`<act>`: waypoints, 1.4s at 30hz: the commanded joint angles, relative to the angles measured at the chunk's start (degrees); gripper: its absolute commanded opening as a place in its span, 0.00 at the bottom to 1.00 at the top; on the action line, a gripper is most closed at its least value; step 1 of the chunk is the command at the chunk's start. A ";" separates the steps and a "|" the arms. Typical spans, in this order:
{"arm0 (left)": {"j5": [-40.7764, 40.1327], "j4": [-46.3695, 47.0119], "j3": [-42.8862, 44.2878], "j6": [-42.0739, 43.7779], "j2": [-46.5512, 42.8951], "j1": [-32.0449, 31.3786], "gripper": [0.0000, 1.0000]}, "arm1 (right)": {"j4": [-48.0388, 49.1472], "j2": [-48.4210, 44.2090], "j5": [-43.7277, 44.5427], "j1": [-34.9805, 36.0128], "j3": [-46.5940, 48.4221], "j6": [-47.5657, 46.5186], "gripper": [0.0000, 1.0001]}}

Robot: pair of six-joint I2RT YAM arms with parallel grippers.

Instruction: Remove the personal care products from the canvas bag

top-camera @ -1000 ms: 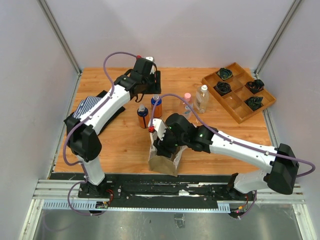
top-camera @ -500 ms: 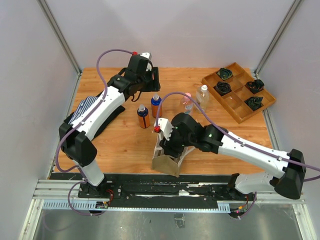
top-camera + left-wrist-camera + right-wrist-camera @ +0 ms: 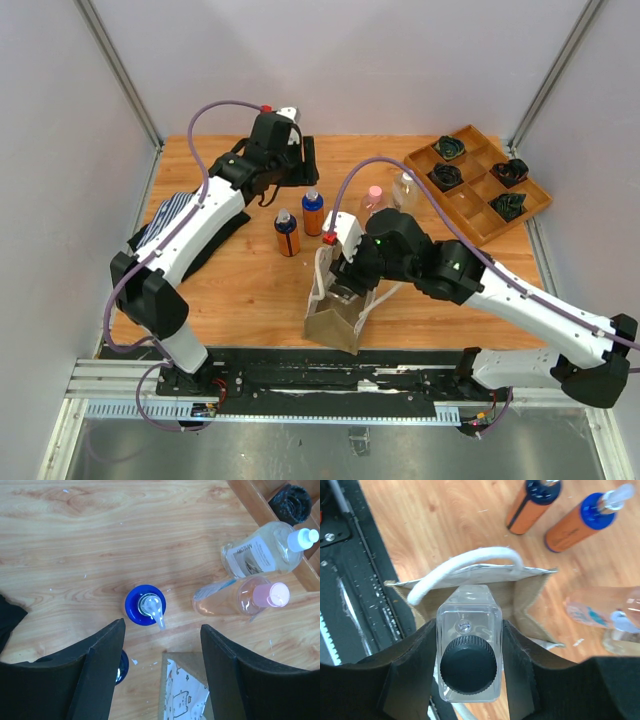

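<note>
Left wrist: white-capped bottle (image 3: 256, 555) — label begins "M".

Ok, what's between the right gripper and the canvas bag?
A clear bottle with a black cap, clamped in the right gripper over the open mouth of the canvas bag. The right wrist view shows it.

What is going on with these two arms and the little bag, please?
The right gripper holds a clear black-capped bottle in its jaws at the mouth of the canvas bag. The left gripper, jaws open and empty, hovers over a blue-capped orange bottle. Near it on the table stand a second orange bottle, a pink-capped clear bottle and a white-capped clear bottle.
</note>
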 commanded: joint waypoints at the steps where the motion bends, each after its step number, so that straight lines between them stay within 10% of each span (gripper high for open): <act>1: 2.15 0.03 -1.25 0.36 -2.60 0.38 0.67 | 3.75 -2.72 10.13 0.26 9.98 -3.54 0.01; 17: 5.23 0.72 -8.25 0.02 -11.24 0.42 0.67 | 6.69 -1.84 9.46 -21.64 18.01 -0.83 0.01; 42: 7.79 2.44 -17.19 -1.86 -19.37 0.33 0.68 | 20.47 6.48 4.93 -39.06 -4.45 8.32 0.04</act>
